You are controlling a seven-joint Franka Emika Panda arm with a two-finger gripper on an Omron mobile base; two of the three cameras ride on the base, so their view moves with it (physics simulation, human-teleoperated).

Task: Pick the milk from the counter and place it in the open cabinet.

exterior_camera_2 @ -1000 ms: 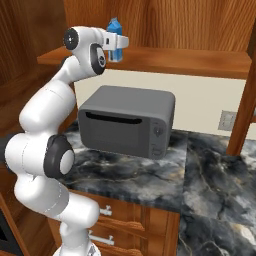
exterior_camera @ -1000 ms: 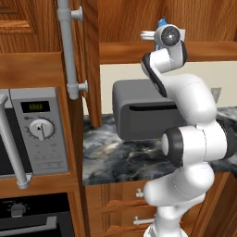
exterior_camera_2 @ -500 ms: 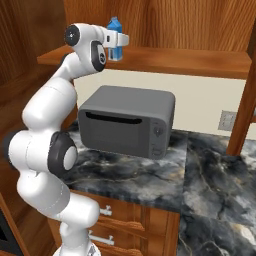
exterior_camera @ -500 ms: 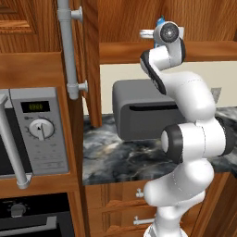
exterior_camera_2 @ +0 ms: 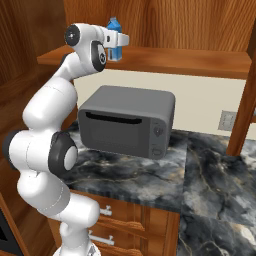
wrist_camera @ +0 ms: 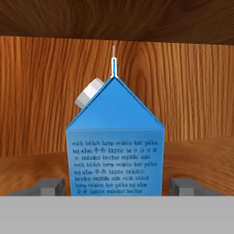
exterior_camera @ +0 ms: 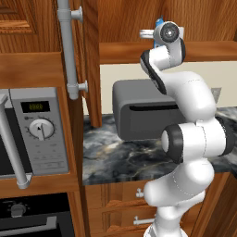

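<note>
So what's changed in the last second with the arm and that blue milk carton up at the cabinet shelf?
The gripper has let go: its jaws now stand apart on either side of the small blue gable-topped milk carton, clear of its sides. The carton stands upright on the reddish-brown wooden cabinet shelf. The arm, the grey toaster and the black-and-grey marbled counter are as they were.
</note>
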